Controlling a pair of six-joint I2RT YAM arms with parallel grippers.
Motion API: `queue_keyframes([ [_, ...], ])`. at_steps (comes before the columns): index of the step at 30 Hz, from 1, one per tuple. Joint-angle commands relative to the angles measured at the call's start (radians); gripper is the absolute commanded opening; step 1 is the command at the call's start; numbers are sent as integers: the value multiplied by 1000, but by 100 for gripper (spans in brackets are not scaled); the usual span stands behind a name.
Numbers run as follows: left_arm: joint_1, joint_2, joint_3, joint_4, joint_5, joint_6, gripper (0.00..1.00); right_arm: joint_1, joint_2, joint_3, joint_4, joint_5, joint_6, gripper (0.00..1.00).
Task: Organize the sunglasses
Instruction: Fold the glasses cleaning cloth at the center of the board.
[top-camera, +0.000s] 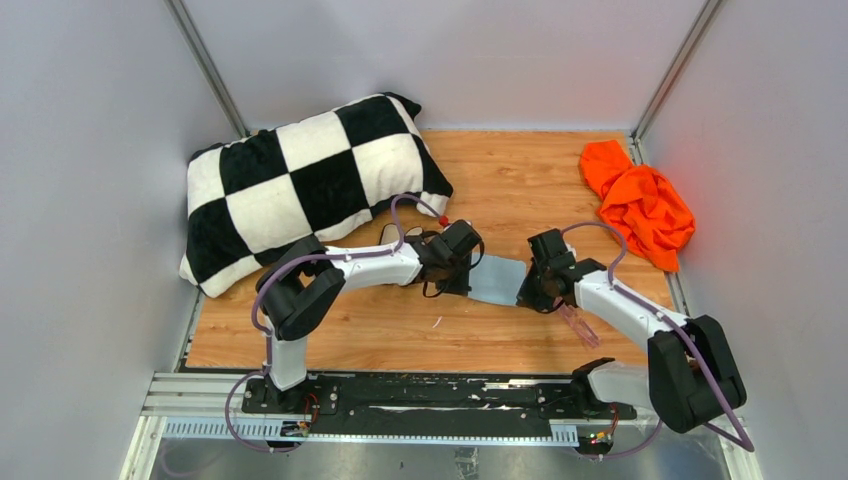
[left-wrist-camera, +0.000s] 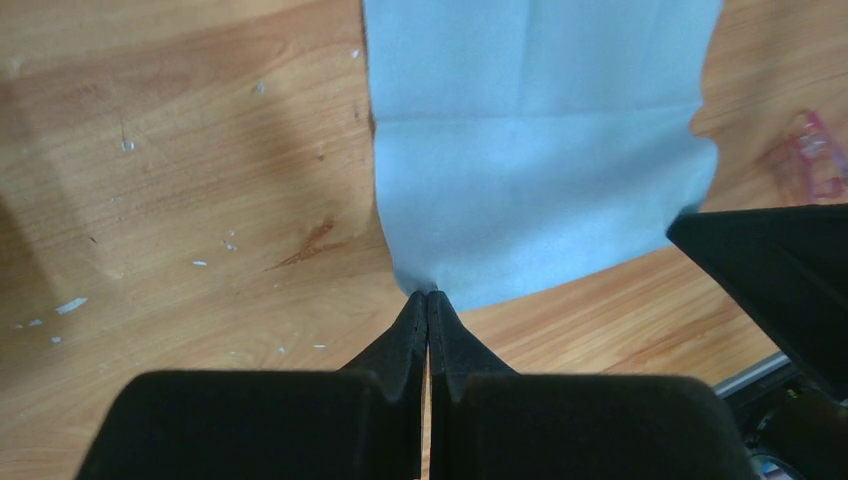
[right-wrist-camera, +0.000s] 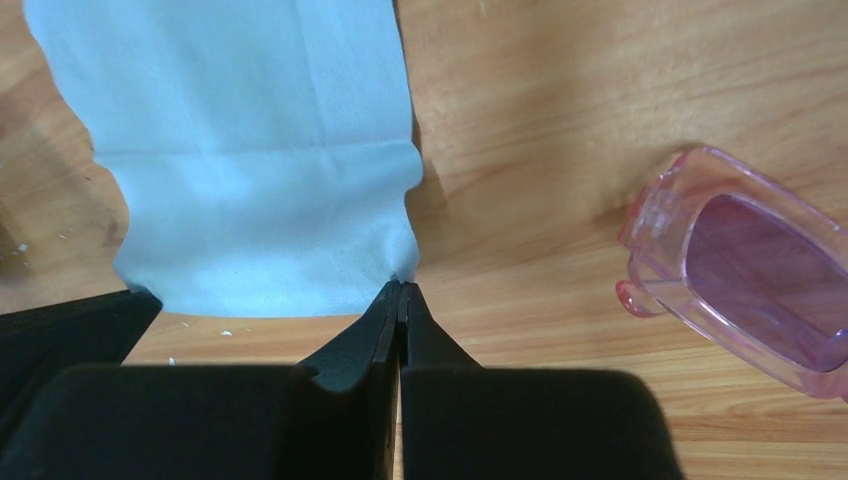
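Observation:
The light blue cloth (top-camera: 497, 280) is stretched between my two grippers, low over the wooden table. My left gripper (top-camera: 466, 276) is shut on one near corner of it (left-wrist-camera: 428, 293). My right gripper (top-camera: 528, 292) is shut on the opposite corner (right-wrist-camera: 402, 285). The cloth fills the upper part of the left wrist view (left-wrist-camera: 540, 150) and the right wrist view (right-wrist-camera: 250, 150). The translucent pink sunglasses (top-camera: 578, 322) lie on the table just right of my right gripper. They show in the right wrist view (right-wrist-camera: 750, 265) and at the edge of the left wrist view (left-wrist-camera: 815, 160).
A black-and-white checkered pillow (top-camera: 310, 185) lies at the back left. A crumpled orange cloth (top-camera: 640, 205) lies at the back right. Something pale (top-camera: 389, 232) shows behind my left arm, mostly hidden. White walls close in the table on three sides.

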Motion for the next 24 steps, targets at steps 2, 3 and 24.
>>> queue_keyframes([
  [2,1,14,99,-73,-30,30,0,8,33,73,-45,69,-33,0],
  [3,3,16,109,-78,-31,31,0,7,44,87,-47,73,-35,0],
  [24,99,159,297,-143,66,113,0,-55,207,240,-61,76,-78,0],
])
